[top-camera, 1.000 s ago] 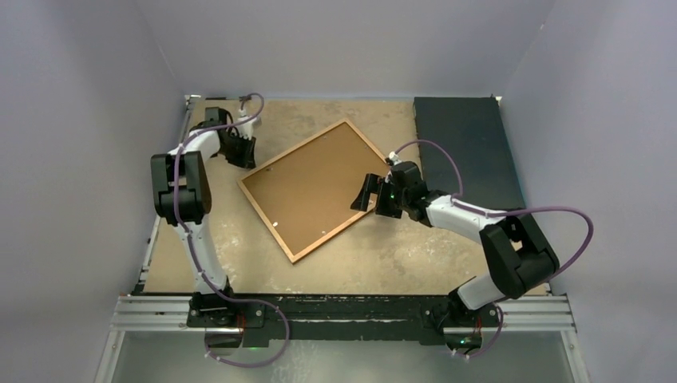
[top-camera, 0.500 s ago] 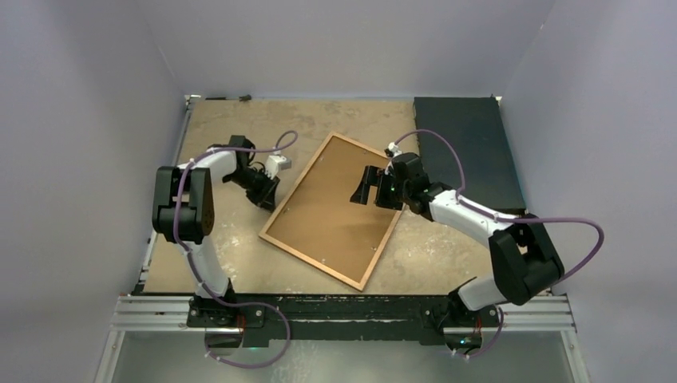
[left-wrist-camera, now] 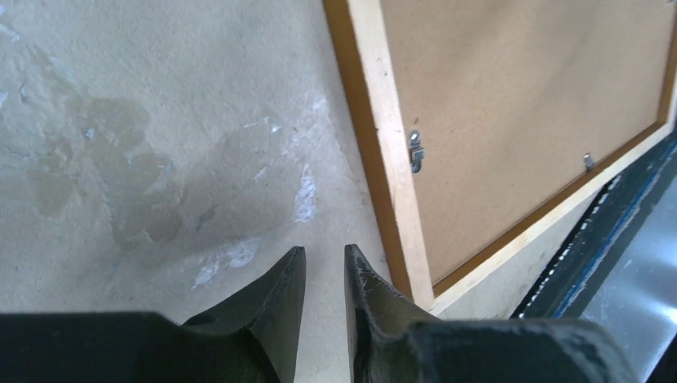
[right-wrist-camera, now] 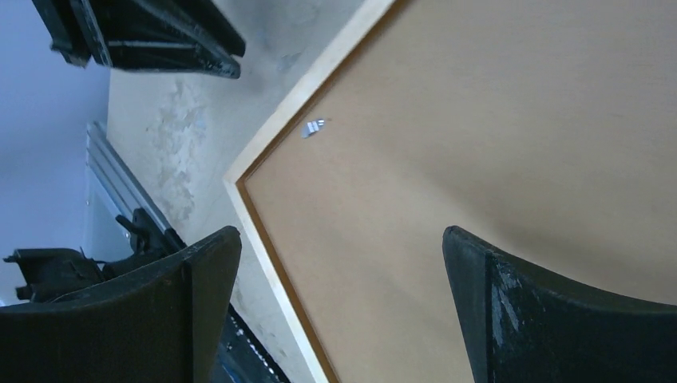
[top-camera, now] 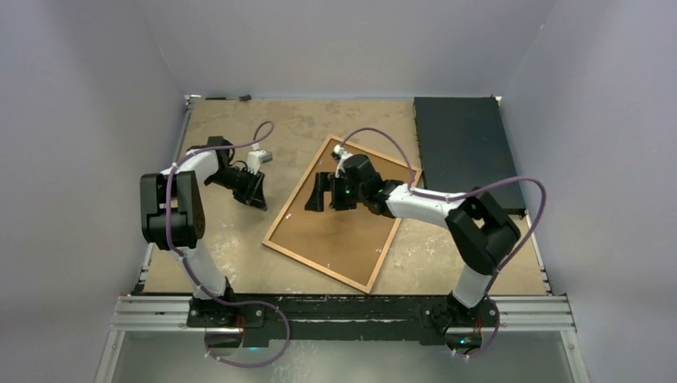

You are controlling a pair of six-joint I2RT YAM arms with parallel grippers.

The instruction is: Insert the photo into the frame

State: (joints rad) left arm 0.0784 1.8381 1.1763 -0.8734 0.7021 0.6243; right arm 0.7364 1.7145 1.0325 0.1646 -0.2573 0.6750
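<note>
Overhead, the frame [top-camera: 343, 239] lay flat on the tabletop [top-camera: 239, 247], turned at a slant, with its plain brown back facing up. The photo was not visible anywhere. The right end effector [top-camera: 318, 191] hovered over the frame's far-left part, spread wide and holding nothing. The left end effector [top-camera: 257, 193] sat just beside the frame's left edge, over bare tabletop. A dark slab [top-camera: 463, 144] lay at the far right corner.

From the left wrist, the left end effector [left-wrist-camera: 323, 251] showed only a narrow slit between its fingers, with nothing in it. The frame's pale wooden edge [left-wrist-camera: 383, 159] ran just to their right, and two small metal clips [left-wrist-camera: 415, 150] sat on the back along the inner border.

From the right wrist, the right end effector [right-wrist-camera: 339, 231] stood released above the brown back [right-wrist-camera: 479, 120], and one clip [right-wrist-camera: 314, 127] showed near the edge.

The frame looked stiff and fairly light, but probably fragile if its face was glass. Lying flat, it offered little to pinch. The thin wooden edge seemed the safest hold, at a side rather than a corner. The smooth back would likely slip under a finger. The clips probably had to be turned before the back would lift.
</note>
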